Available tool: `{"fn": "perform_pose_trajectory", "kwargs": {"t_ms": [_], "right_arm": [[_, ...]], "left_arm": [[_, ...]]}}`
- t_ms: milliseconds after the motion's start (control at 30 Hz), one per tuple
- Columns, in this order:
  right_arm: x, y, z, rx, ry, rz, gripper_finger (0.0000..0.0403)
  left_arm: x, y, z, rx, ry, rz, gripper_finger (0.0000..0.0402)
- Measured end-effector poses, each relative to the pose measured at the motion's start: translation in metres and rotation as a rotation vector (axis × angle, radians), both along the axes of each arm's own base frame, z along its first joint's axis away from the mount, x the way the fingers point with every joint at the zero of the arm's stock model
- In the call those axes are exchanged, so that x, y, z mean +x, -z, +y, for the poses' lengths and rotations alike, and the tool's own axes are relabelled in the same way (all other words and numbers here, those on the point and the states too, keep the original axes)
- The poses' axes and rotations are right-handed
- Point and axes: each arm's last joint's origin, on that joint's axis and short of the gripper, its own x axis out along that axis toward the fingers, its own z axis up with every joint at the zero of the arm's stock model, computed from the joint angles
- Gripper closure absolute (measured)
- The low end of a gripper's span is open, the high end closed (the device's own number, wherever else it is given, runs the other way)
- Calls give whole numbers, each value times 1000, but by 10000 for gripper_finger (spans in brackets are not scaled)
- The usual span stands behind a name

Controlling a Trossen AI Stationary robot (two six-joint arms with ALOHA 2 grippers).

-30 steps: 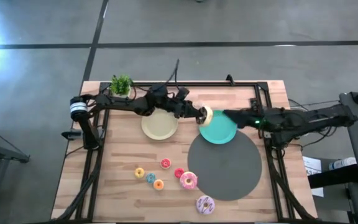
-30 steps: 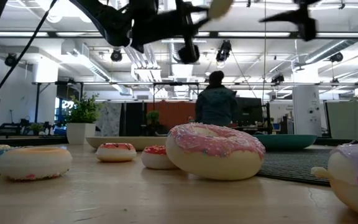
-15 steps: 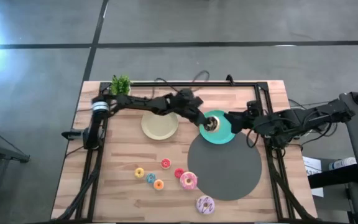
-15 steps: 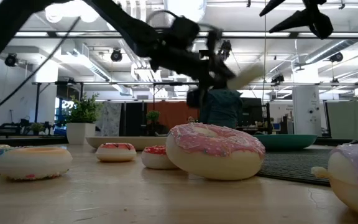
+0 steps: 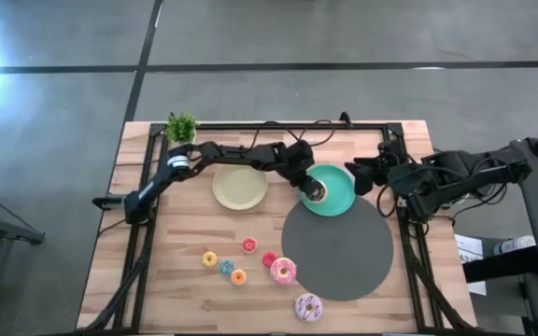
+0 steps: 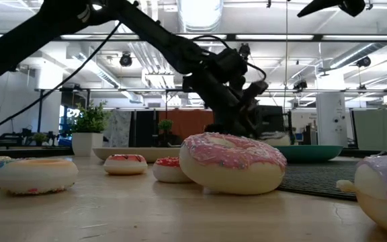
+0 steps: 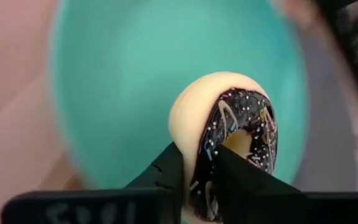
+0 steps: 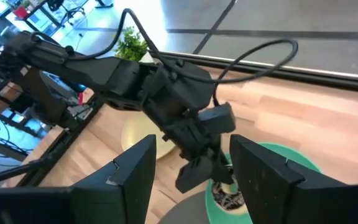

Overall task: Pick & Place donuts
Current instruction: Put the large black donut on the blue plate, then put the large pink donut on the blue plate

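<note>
A beige ring donut with dark sprinkled frosting [image 5: 318, 190] is at the teal plate [image 5: 343, 179], frosting up; whether it touches the plate does not show. My left gripper [image 5: 310, 185] is shut on it, reaching in from the table's left. It shows large in the left wrist view [image 7: 229, 134]. My right gripper [image 5: 363, 175] hangs open to the right of the plate, raised high [image 6: 331, 7]. On the near wood lie the pink donut [image 5: 283, 271], the lilac sprinkled donut [image 5: 308, 307] and several small donuts around [image 5: 239, 261]. My left gripper pinches the donut's ring wall [image 7: 194, 146] between its two fingers. One finger [image 7: 166, 173] lies on the outer beige side, the other [image 7: 238, 177] on the frosted face by the hole. The fingers slant down from the table's left.
A beige plate [image 5: 240, 187] sits left of the teal one. A round grey mat [image 5: 344, 252] covers the near right. A small potted plant [image 5: 182, 126] stands at the far left corner. A black frame runs along the table's edges. A person stands behind the table, hidden now by the arm.
My left gripper has carried the donut from above the gap between the plates rightward and down to the teal plate, and the donut has turned from edge-on to frosting up. My right gripper has drawn back toward the table's right edge.
</note>
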Motion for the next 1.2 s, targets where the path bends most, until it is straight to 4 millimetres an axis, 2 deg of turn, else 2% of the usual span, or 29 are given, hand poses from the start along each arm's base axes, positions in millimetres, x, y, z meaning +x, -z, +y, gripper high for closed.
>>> {"fn": "perform_pose_trajectory", "kwargs": {"t_ms": [67,400,667,767,867,967,1067,1200], "right_arm": [[0,2,0,-4,-1,6,206],[3,22,1,10,18,40,206],[3,21,1,-3,8,46,206],[3,20,1,-13,0,51,206],[4,21,2,-32,-28,74,206],[8,25,7,-53,-172,161,207],[21,37,15,-29,-330,271,210],[46,63,27,50,-461,425,217]], "left_arm": [[-3,0,-1,35,0,47,332],[-4,-18,0,119,-28,51,258],[-9,-27,0,177,13,132,203],[-14,-47,-3,230,61,97,200],[-27,-84,-11,296,123,50,200],[-45,-118,-29,400,250,7,200],[-67,-143,-51,467,331,-59,200],[-106,-153,-64,461,324,-84,200]]}}
